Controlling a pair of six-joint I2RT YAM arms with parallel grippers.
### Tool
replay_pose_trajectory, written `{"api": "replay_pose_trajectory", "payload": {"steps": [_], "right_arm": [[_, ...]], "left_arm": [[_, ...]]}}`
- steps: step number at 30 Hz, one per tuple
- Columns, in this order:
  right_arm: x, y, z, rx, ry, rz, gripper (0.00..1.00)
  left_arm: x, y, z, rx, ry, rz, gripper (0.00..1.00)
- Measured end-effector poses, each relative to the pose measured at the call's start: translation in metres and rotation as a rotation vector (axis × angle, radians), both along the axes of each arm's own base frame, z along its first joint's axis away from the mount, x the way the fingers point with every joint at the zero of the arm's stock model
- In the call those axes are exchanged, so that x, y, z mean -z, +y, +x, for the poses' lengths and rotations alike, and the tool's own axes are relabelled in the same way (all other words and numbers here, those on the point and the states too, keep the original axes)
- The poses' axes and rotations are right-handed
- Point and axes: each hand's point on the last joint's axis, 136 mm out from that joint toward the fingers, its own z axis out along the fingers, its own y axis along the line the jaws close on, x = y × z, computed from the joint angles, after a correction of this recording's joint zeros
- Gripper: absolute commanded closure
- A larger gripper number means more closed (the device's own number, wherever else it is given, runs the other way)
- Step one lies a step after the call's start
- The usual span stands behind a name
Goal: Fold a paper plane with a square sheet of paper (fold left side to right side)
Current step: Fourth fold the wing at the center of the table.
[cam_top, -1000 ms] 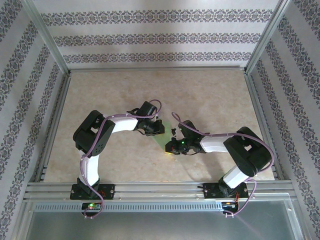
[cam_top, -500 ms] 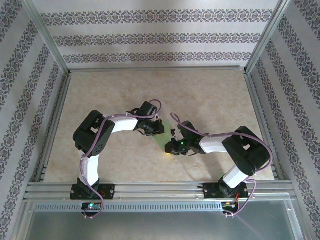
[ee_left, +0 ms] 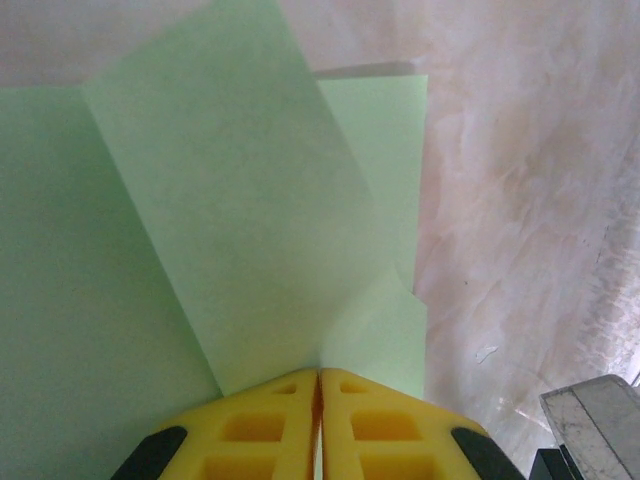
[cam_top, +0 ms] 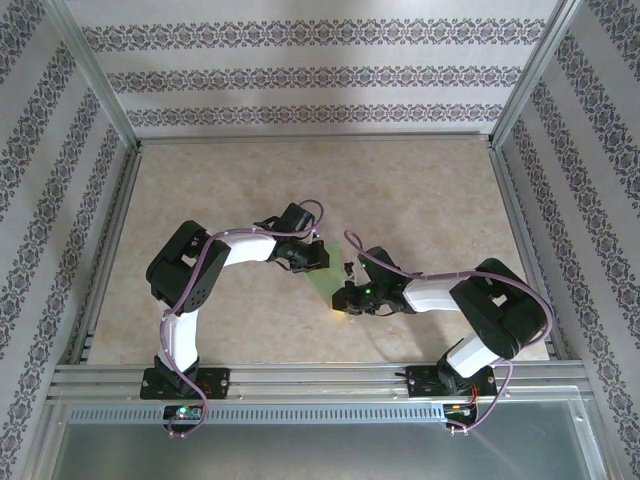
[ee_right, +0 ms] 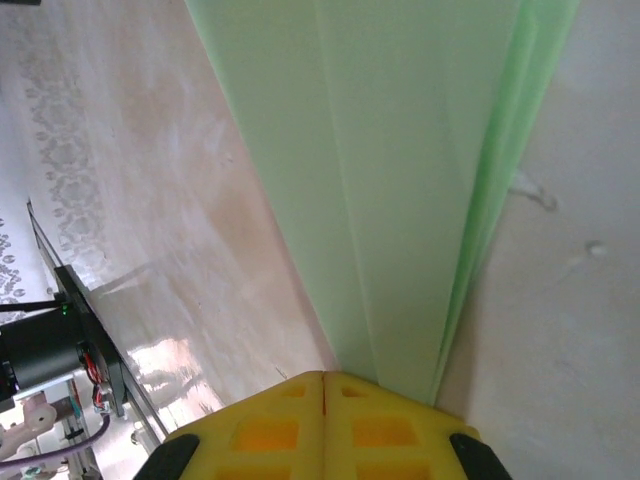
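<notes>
Both arms rise from bases bolted at the near edge of the surface (cam_top: 400, 190) and bend inward at the elbow, so the two wrists face each other near its middle. The left gripper (cam_top: 318, 260) points right and slightly toward the near edge; its yellow fingers (ee_left: 262, 432) are pressed flat together, pinching a raised flap of the square sheet of paper (ee_left: 200, 200). The right gripper (cam_top: 341, 298) reaches left, low over the surface and just nearer the near edge than the left one, its yellow fingers (ee_right: 262, 428) closed tight with no gap
</notes>
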Motion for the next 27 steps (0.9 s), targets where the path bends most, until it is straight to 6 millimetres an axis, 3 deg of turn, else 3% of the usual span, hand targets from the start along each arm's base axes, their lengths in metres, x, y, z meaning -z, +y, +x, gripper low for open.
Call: {"api": "replay_pose_trajectory", "payload": {"steps": [6, 14, 18, 27], "right_arm": [[-0.008, -0.010, -0.018, -0.012, 0.040, -0.007, 1.00], [-0.058, -0.018, 0.012, 0.066, -0.086, 0.090, 1.00], [-0.057, -0.012, 0.022, 0.068, -0.085, 0.085, 1.00], [-0.036, 0.004, 0.045, 0.084, -0.079, 0.019, 1.00]], "left_arm": [[0.000, 0.000, 0.000, 0.000, 0.000, 0.000, 0.90], [0.000, 0.000, 0.000, 0.000, 0.000, 0.000, 0.90], [0.000, 0.000, 0.000, 0.000, 0.000, 0.000, 0.90], [0.000, 0.000, 0.000, 0.000, 0.000, -0.001, 0.90]]}}
